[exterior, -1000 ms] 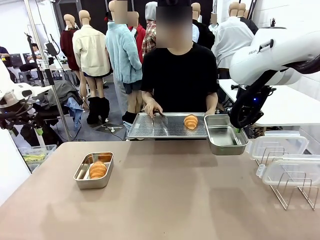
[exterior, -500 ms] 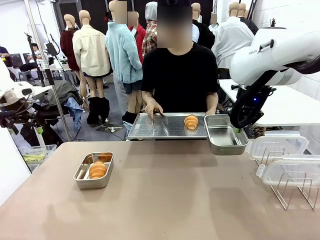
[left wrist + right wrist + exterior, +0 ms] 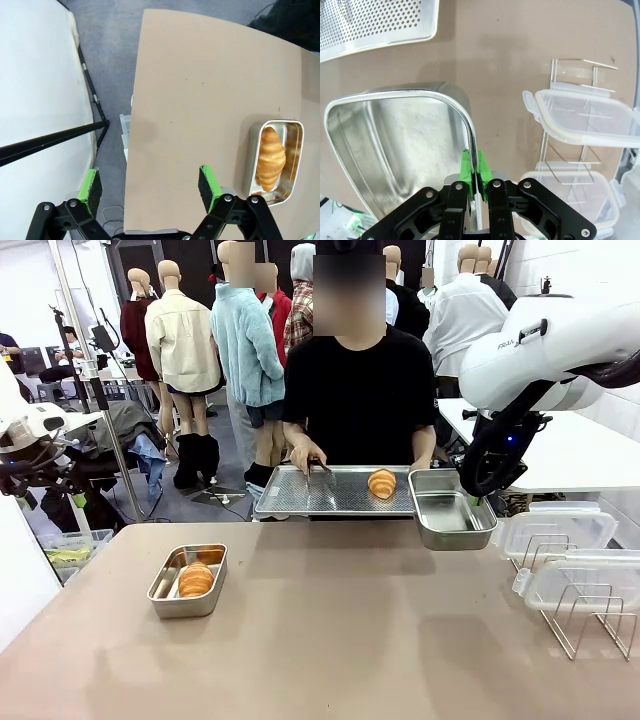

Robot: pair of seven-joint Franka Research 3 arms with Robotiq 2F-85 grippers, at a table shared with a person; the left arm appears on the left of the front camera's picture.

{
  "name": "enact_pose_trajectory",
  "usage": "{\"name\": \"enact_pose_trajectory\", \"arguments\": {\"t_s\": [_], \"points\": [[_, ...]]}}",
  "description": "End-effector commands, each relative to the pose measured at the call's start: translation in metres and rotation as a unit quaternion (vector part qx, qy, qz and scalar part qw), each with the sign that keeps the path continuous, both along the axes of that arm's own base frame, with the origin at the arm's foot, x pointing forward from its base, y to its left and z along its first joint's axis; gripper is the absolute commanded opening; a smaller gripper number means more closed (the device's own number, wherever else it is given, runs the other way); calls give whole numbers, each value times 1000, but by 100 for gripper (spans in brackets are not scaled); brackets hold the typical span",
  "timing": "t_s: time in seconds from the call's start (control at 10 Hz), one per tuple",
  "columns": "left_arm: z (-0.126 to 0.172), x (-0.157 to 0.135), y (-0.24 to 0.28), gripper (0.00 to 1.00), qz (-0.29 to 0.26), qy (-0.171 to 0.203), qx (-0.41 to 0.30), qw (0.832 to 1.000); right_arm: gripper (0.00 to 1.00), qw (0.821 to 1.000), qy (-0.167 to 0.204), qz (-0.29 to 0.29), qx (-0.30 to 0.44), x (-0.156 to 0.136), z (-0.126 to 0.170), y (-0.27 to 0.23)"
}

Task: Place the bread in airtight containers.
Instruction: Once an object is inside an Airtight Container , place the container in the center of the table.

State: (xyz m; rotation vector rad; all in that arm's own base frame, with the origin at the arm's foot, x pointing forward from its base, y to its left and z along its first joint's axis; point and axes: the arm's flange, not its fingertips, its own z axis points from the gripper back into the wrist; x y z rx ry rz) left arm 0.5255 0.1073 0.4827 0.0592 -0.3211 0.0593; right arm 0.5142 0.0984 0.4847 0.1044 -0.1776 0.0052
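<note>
One bread roll [image 3: 195, 580] lies in a steel airtight container [image 3: 163, 593] on the table's left; the left wrist view shows that bread [image 3: 270, 158] in its container [image 3: 297, 150] off to the right of my open left gripper [image 3: 150, 183], which hangs above the table's edge. My right gripper [image 3: 476, 170] is shut on the rim of a second, empty container [image 3: 390, 145], held up near the far edge [image 3: 450, 512]. A second bread roll [image 3: 381, 483] rests on the perforated tray [image 3: 320, 495] that the person holds beside it.
The person's hand [image 3: 300, 455] rests on the tray's left part. Two clear lids [image 3: 555, 528] [image 3: 590, 585] [image 3: 585, 117] lean on a wire rack [image 3: 590, 625] at the right, also below my right gripper. The table's middle [image 3: 340, 620] is bare brown surface.
</note>
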Motion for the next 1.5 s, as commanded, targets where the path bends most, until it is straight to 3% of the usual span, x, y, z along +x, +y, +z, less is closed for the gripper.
{"name": "enact_pose_trajectory", "arguments": {"t_s": [0.0, 1.4], "points": [[2, -1, -1, 100, 5, 0, 8, 1000, 0, 1000, -3, -1, 1, -1, 3, 0], [2, -1, -1, 100, 5, 0, 8, 1000, 0, 1000, -3, -1, 1, -1, 3, 0]]}}
